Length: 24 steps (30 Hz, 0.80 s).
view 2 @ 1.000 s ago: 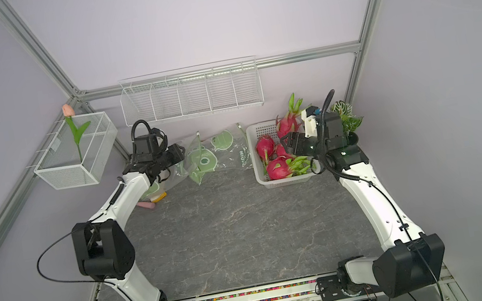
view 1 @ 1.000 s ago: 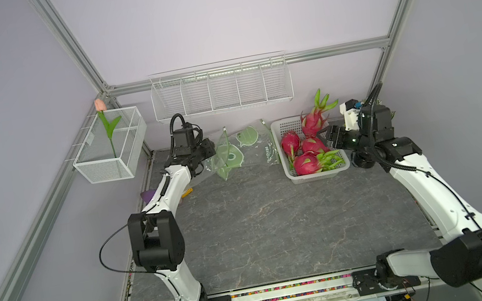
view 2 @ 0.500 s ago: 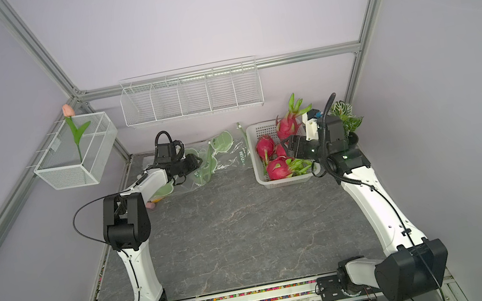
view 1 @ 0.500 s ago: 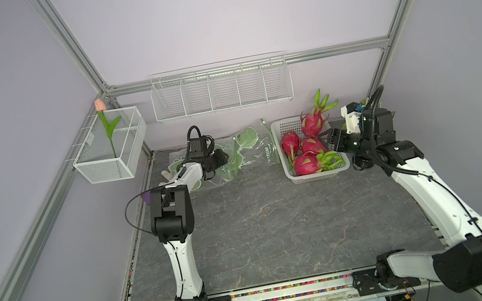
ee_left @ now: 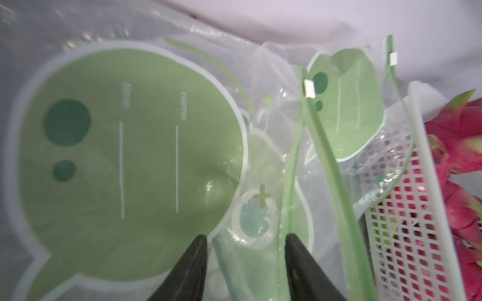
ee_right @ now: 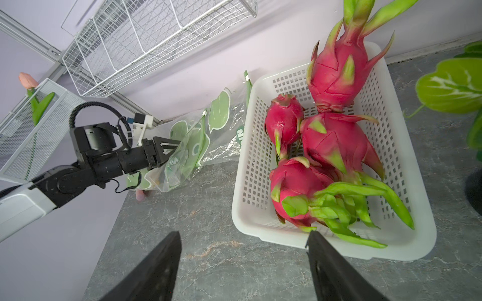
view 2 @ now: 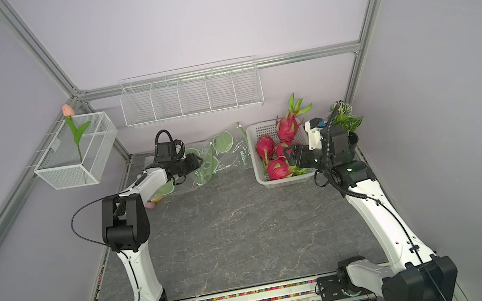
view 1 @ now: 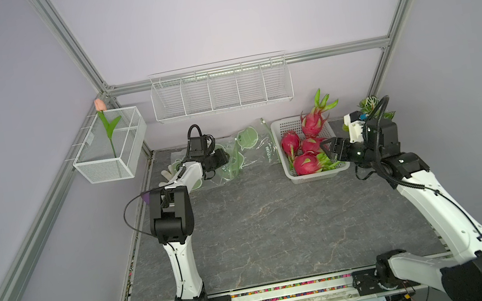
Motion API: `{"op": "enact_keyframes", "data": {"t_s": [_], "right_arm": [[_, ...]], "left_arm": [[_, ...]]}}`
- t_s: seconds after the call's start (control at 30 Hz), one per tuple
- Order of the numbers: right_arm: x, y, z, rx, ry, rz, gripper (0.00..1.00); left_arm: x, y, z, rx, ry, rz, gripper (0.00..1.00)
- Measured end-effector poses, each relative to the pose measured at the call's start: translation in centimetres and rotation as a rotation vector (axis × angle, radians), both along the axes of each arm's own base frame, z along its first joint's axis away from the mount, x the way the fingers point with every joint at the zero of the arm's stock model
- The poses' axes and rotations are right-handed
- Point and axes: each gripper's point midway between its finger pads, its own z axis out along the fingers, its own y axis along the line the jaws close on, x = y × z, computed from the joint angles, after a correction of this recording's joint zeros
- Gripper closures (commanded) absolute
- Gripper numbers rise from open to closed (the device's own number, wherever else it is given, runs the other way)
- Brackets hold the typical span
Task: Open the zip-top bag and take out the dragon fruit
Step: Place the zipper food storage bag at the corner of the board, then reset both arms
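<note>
Four dragon fruit (ee_right: pixel 331 146) are lying in the basket (ee_right: pixel 339 247) — none in a bag. The right end effector (ee_right: pixel 243 235) is the nearer one, hovering at the basket's rim with jaws spread wide, the closest fruit pointing its leaves at it — the left end effector (ee_left: pixel 245 237) is sitting jaws-parted at the zip-top bag (ee_left: pixel 130 156) beside the basket.

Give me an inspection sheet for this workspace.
Surface: grey stone-look tabletop, middle bare.
Job's things: four dragon fruits in the white basket; clear green-printed bags lie beside it.
Clutter: potted plant in back corner; small pink item by the bags.
Grippers: left gripper open at the bags; right gripper open, empty, before the basket.
Cables: black cable loops off the left arm.
Surroundings: wire shelf on back wall; tulip in side wire box.
</note>
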Motion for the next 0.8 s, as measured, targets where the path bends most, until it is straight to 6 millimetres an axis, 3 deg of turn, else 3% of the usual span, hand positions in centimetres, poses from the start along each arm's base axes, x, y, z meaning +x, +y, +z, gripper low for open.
{"op": "enact_keyframes", "data": {"t_s": [0.17, 0.23, 0.3, 0.4, 0.6, 0.8], "right_arm": [[-1.7, -0.3, -1.4, -0.012, -0.007, -0.01, 0.21], [-2.2, -0.3, -2.3, -0.021, 0.0, -0.01, 0.21], [-2.5, -0.3, -3.5, -0.037, 0.011, -0.01, 0.21], [-3.3, 0.4, -5.8, -0.065, 0.031, 0.011, 0.2], [-5.2, 1.1, -12.4, -0.119, 0.117, 0.041, 0.19], [-6.1, -0.8, -16.4, -0.22, 0.089, -0.024, 0.03]], "left_arm": [[-2.3, 1.5, 10.7, 0.017, -0.204, 0.031, 0.42], [-3.8, 2.2, 14.0, 0.023, -0.275, 0.047, 0.42], [-5.8, 3.1, 15.9, 0.032, -0.323, 0.07, 0.42], [-9.0, 4.6, 15.5, 0.063, -0.338, 0.106, 0.42], [-14.7, 8.8, 10.7, 0.189, -0.281, 0.234, 0.42], [-19.7, 14.7, 8.6, 0.35, -0.359, 0.453, 0.27]]}}
